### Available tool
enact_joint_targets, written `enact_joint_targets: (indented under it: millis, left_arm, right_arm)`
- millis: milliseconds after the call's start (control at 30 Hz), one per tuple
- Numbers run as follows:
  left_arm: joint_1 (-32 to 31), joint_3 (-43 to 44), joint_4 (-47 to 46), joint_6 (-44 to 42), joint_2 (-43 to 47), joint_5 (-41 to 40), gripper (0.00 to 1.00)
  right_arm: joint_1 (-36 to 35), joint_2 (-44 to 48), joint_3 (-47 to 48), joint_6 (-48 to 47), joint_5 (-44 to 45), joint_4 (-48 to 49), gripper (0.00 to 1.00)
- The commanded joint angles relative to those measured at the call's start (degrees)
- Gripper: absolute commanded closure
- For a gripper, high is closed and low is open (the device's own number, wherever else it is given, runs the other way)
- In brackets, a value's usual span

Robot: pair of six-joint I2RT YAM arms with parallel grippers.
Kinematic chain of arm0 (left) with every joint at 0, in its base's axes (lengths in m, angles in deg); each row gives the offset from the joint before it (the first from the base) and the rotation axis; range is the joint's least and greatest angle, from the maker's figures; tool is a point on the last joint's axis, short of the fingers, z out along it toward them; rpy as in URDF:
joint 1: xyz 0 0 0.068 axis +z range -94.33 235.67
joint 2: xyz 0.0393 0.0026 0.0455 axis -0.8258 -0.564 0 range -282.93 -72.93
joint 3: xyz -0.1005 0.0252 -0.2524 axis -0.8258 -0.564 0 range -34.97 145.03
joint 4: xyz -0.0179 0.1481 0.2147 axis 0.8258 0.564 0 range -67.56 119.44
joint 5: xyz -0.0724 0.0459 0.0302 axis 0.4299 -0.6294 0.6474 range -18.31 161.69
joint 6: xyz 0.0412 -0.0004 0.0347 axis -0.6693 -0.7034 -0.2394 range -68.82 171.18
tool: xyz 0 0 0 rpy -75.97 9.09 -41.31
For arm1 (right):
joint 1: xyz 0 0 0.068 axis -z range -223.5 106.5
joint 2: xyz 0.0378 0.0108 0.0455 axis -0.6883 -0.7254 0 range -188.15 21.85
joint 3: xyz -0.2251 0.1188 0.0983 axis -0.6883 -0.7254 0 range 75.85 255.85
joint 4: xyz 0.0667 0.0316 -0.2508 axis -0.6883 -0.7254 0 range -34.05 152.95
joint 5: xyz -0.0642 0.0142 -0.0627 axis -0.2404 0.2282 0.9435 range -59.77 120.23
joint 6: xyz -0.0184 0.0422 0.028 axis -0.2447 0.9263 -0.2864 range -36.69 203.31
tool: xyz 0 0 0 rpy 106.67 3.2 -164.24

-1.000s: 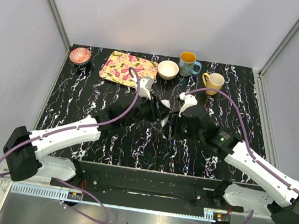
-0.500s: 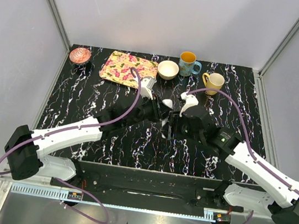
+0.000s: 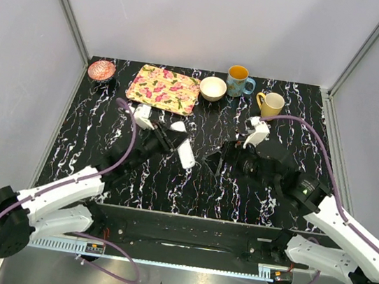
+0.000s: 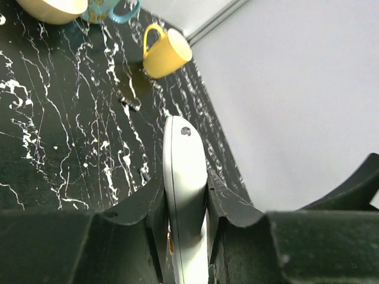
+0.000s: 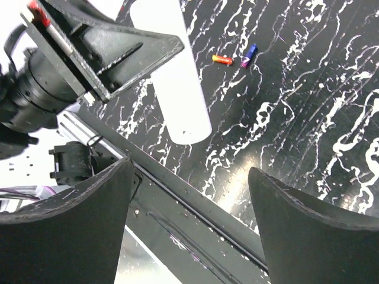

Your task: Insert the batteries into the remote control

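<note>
L claw [image 4: 185, 198] is shut tight on the remote control [image 4: 185, 157]. It looks lifted off the counter [image 3: 107, 123], near the middle. R claw [image 5: 189, 177] is wide w/ nothing in it, just beside the remote's free end. A red battery [image 5: 222, 58] & a blue battery [image 5: 249, 55] lie on the counter close by.

To do it well, I think L should hold the remote steady w/ the slot side up. R should pick one battery at a time, + & - the right way. Can't tell if the back cover is off. No words or brand I can read.
</note>
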State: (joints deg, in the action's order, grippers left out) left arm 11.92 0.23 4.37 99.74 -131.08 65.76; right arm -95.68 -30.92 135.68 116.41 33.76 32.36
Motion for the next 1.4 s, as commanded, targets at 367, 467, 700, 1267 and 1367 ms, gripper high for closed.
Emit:
enact_joint_targets:
  millis: [367,467,700,1267,1367]
  left_arm:
    - [7.79,-17.62,-37.75,10.51,10.16,13.41,1.0]
    - [7.71,-18.5,-35.73,7.97,11.65,8.41,1.0]
    - [5.34,-18.15,-30.03,-0.91,13.67,-3.37,1.0]
    - [-3.36,-18.06,-25.0,-11.55,16.75,-18.94,1.0]
    - [-3.45,-18.41,-25.09,-11.64,17.37,-20.52,1.0]
  right_arm:
    - [-0.38,-4.97,-4.37,4.6,-8.62,16.52,0.21]
    - [-0.46,-3.39,-6.3,8.88,-9.5,19.94,0.2]
    - [-0.29,-4.52,-12.72,20.94,-10.38,33.19,0.17]
    - [-0.29,-15.87,-16.85,32.37,-11.88,51.51,0.31]
    - [-0.29,-15.87,-18.17,34.47,-11.7,52.91,0.32]
